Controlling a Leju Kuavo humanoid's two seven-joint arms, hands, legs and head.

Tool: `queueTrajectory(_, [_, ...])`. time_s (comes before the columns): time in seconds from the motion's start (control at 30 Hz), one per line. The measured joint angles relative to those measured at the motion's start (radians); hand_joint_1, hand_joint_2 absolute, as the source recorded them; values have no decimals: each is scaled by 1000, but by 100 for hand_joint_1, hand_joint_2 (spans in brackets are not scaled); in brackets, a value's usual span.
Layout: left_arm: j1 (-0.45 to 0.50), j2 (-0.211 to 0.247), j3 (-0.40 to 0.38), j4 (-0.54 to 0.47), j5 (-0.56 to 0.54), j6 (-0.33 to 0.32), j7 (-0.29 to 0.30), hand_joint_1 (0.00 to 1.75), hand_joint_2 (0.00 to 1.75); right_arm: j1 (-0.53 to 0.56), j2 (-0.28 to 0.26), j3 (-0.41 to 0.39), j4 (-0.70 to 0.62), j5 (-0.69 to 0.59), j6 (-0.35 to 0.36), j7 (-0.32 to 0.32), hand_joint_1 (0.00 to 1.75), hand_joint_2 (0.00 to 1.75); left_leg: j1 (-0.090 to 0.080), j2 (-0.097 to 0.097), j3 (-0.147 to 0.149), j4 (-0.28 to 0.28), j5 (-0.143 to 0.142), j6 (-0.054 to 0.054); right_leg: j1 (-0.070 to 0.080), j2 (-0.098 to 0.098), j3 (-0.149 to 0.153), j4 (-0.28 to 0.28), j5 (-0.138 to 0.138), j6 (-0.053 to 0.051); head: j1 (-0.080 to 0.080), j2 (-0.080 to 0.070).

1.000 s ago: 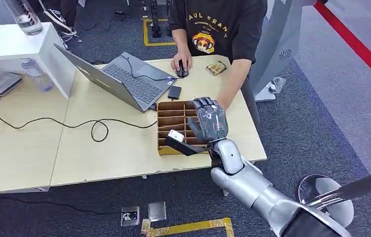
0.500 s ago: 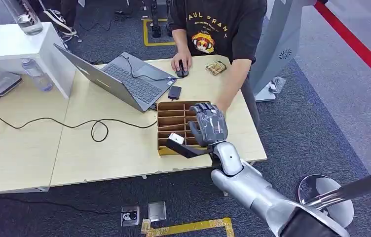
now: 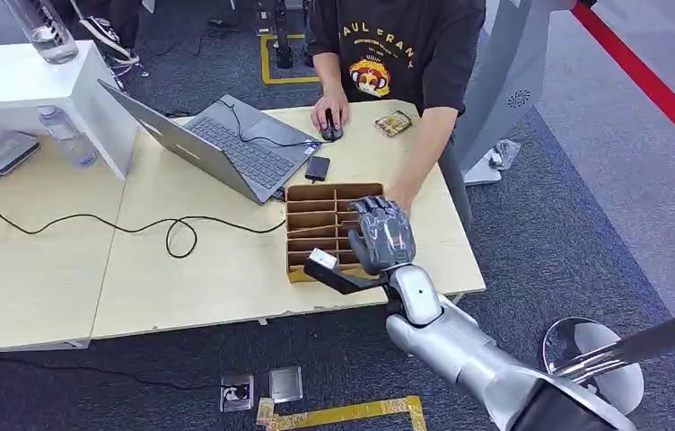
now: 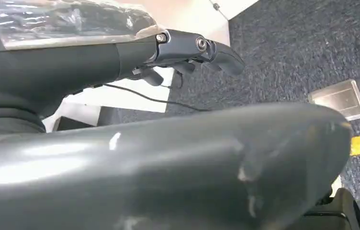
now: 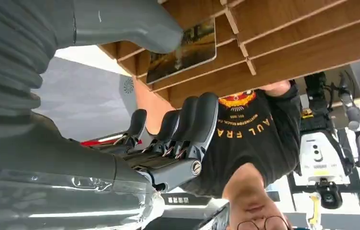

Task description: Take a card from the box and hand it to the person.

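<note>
A brown wooden box point(image 3: 314, 212) with several slots lies on the table in front of the person point(image 3: 397, 45). My right hand point(image 3: 379, 238) hovers over the box's near right part, fingers stretched out and thumb spread toward the near slots. In the right wrist view a picture card point(image 5: 183, 48) lies in a slot of the box point(image 5: 288, 43), with the thumb tip at its corner and the fingers point(image 5: 187, 124) well apart from it. I cannot tell whether the thumb touches the card. My left hand point(image 4: 187, 50) hangs beside my body holding nothing.
An open laptop point(image 3: 217, 144), a small black device point(image 3: 317, 168) and a looping black cable point(image 3: 136, 224) lie left of the box. The person has one hand on a mouse point(image 3: 330, 124) and the other arm point(image 3: 419, 157) reaching down behind my right hand. A snack packet point(image 3: 393, 122) lies at the far edge.
My right hand has moved down, over the box's front slots. The person and the box have not moved.
</note>
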Motion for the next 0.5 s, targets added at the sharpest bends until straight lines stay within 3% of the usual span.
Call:
queueTrajectory(0.17, [0, 0, 0, 0, 0, 0, 0, 0, 0, 0, -2, 7, 7, -5, 4, -1, 84, 175, 0, 0, 0, 0, 0, 0, 0, 0, 0, 0, 0, 0, 0, 0])
queueTrajectory(0.5, [-1, 0, 0, 0, -8, -2, -4, 0, 0, -10, 6, 18, 31, -16, 4, -7, 110, 175, 0, 0, 0, 0, 0, 0, 0, 0, 0, 0, 0, 0, 0, 0])
